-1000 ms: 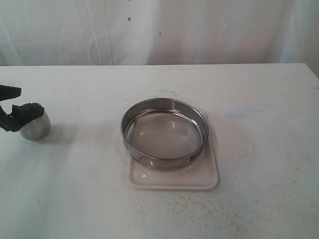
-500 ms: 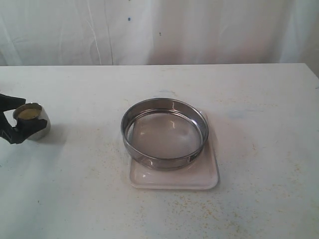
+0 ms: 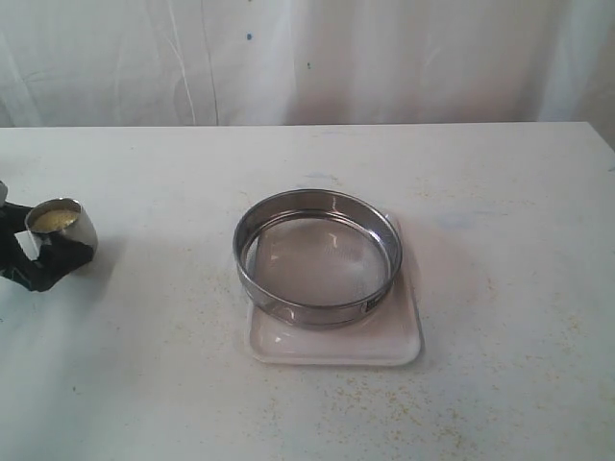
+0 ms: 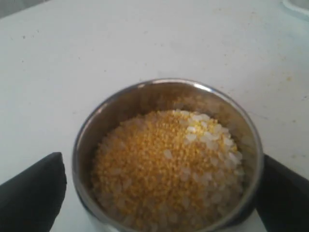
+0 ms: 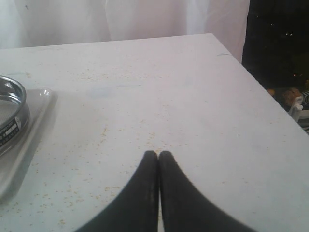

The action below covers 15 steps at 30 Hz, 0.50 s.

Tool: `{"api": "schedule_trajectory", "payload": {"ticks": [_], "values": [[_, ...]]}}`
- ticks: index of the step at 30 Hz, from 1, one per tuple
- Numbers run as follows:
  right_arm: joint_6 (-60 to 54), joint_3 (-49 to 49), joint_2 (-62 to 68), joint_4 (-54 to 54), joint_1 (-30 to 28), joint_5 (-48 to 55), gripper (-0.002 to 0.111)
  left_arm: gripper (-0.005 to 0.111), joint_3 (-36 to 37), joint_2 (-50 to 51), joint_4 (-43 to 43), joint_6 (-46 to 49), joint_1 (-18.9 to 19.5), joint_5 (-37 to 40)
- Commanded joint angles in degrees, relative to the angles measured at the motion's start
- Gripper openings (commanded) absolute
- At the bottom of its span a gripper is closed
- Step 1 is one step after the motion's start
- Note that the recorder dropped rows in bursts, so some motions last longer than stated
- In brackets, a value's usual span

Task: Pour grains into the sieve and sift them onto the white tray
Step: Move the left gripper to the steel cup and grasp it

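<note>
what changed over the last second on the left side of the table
The left gripper came down around the steel cup, jaws open on either side, nothing gripped yet; the grains in it now show. The sieve and white tray stayed put.

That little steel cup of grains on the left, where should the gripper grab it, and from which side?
Grip the steel cup by its rounded side wall, below the rim, coming in level from the left side of the table. It stands upright holding loose grains, so a side grasp leaves the mouth clear for pouring. The left gripper has its open fingers flanking it that way.
</note>
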Motion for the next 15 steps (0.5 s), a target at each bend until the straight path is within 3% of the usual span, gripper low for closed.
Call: {"api": "schedule_trajectory", "payload": {"ticks": [1, 10, 15], "values": [[0.03, 0.12, -0.29, -0.11, 0.07, -0.32, 0.000, 0.105, 0.16, 1.08, -0.96, 1.59, -0.16, -0.05], [0.03, 0.12, -0.29, -0.11, 0.07, -0.32, 0.000, 0.105, 0.16, 1.53, -5.53, 2.28, -0.16, -0.65], [0.03, 0.12, -0.29, -0.11, 0.07, -0.32, 0.000, 0.105, 0.16, 4.32, -9.41, 3.81, -0.16, -6.01]]}}
